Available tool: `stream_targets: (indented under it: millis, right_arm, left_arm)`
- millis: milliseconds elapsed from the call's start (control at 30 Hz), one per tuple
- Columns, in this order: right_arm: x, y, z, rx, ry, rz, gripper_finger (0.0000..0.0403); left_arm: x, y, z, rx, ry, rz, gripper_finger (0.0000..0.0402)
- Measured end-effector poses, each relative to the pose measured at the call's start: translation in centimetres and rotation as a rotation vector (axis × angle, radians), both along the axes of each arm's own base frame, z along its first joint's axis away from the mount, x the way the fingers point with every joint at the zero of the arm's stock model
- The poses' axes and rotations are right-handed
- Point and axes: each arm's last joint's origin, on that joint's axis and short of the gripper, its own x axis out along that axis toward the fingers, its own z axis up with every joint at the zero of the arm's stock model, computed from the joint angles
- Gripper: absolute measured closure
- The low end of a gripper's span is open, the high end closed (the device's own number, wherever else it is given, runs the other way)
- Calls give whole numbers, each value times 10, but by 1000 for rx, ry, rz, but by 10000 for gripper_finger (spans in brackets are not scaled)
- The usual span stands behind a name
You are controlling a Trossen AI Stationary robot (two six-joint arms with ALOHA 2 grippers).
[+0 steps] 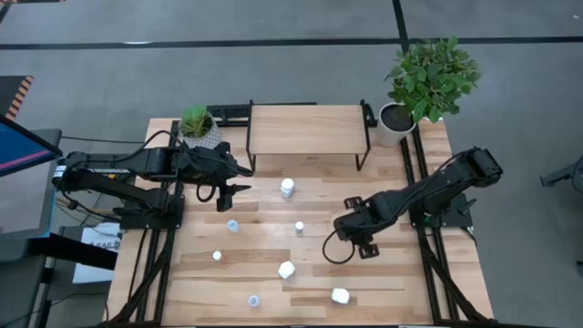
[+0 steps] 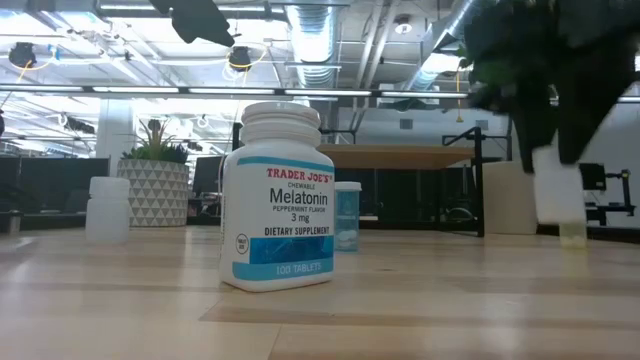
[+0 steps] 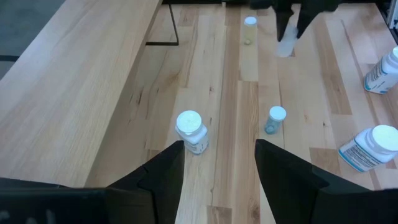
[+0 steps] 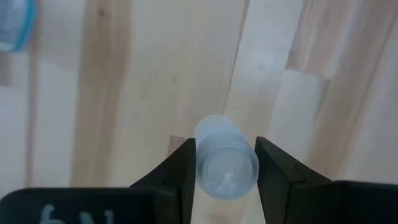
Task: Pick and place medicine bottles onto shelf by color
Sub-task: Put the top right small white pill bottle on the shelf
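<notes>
While the light-wood counter (image 1: 383, 273) carries the low light-wood shelf on black legs (image 1: 305, 129) at its far edge, most small cylindrical medicine bottles (image 1: 287, 188) stand scattered in front of it. The right pincer (image 4: 225, 163) straddles one small pale translucent bottle (image 4: 225, 165), its long axis running up between the fingers (image 4: 180, 171), which close against its sides. The left pincer (image 3: 219, 168) waits released beside the shelf. The low view shows that bottle hanging off the counter; the high view hides it under the arm.
</notes>
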Motion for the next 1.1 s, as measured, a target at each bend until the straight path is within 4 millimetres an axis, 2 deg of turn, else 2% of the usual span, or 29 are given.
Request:
stream_targets:
  millis: [300, 567, 833, 1100]
  right_arm:
    - [16, -14, 75, -11, -81, 82, 267]
    - [25, -48, 141, -62, -242, 182, 271]
    - [27, -110, 187, -303, -396, 107, 268]
    - [27, -192, 206, -500, -554, -175, 266]
  left_arm:
    - [0, 0, 0, 0, 0, 0, 216]
    - [0, 0, 0, 0, 0, 0, 216]
    - [0, 0, 0, 0, 0, 0, 216]
    - [0, 0, 0, 1, 0, 0, 216]
